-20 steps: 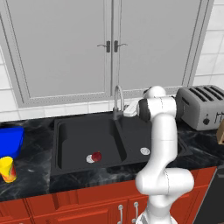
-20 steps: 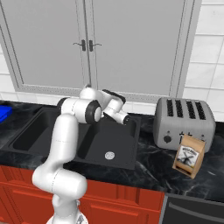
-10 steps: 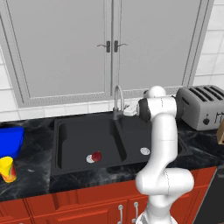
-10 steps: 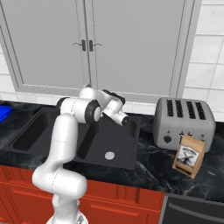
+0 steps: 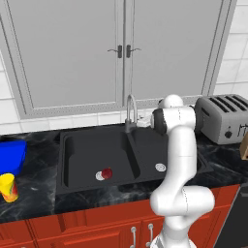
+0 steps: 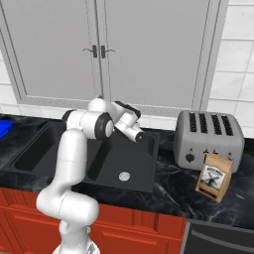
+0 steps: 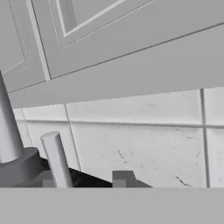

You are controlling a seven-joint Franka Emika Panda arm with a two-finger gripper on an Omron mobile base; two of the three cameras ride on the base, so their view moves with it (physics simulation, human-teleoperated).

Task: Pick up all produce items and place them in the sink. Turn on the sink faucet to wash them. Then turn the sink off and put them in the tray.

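The dark-red fruit (image 5: 107, 173) lies in the left basin of the sink (image 5: 72, 167), beside its drain, so the arm reaches toward the faucet (image 5: 130, 109) for washing. The claw (image 7: 83, 179) sits at the lever (image 7: 56, 158) (one tip either side), partly open and gripping nothing.

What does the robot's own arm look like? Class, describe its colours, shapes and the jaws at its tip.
The arm is glossy white, built of rounded tubular segments with dark rings at the joints, rising from a bulbous white base. Its gripper is white with a dark end; the jaws' small dark grey tips are blocky in the hand view. No cables are visible.
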